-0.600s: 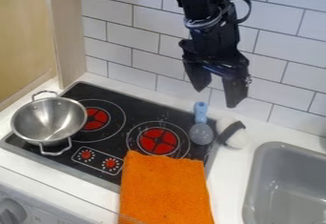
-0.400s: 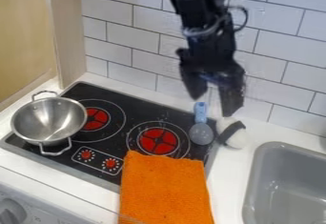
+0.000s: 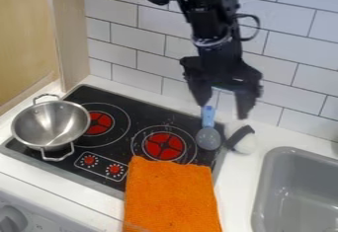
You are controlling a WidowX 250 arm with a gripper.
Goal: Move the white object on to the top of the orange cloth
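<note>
White object, banded in black, sits on the counter below my gripper and toward its sink side, awaiting transfer to the orange cloth. My jaws hang parted and empty over the spoon and the object. None of the move is done: grasp, lift, carry and release onto the cloth are all left, and I judge the grasp to be the step in hand. It calls for me to shift a little toward the sink and come down around the rounded body, clear of the spoon close beside it.

The object is pale and plump, its dark band running across the middle; it looks soft, and I expect it to give slightly under pressure. Below my jaws, on the camera side, the cloth lies nearly flat, nubby as terry, lapping the front edge of the stove. The spoon beneath me pairs a blue handle with a gray, rounded head. Well apart from my jaws, on the side away from the sink, a pot of shiny steel shows a deep bowl and two looped handles against glossy black. The sink is gray and round-cornered. Behind my jaws rise white tiles with dark joints.
</note>
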